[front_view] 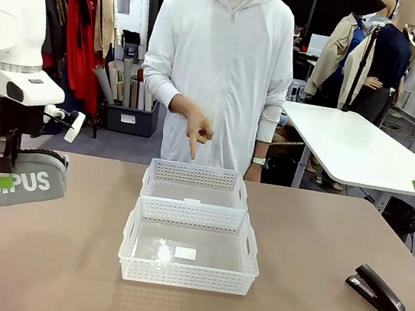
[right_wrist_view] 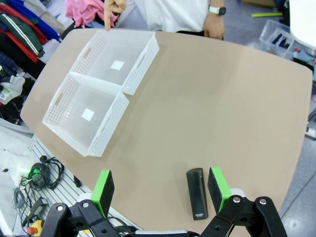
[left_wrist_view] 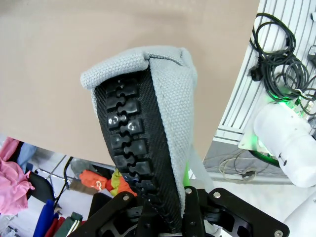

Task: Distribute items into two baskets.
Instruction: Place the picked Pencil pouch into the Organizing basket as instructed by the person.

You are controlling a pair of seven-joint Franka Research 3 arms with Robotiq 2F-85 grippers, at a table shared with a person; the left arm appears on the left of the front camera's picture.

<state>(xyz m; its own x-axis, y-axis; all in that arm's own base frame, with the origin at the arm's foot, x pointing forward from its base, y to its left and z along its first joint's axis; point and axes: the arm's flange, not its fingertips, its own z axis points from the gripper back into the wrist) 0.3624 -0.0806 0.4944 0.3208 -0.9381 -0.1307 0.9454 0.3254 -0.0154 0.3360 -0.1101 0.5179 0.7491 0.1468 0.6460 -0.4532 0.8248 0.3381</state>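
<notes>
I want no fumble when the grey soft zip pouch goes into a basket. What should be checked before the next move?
1. Grip: left gripper shut on the grey soft zip pouch: ok.
2. Target: person's hand points down at the far white lattice plastic basket: ok.
3. Room: that basket and the near white lattice plastic basket hold no items: ok.
4. Drop path: the hand hangs at the far basket's back rim: not ok.
5. Other arm: right gripper open, away from the baskets, near the black desk stapler: ok.
6. Pouch's fit in the far basket: cannot tell.
</notes>
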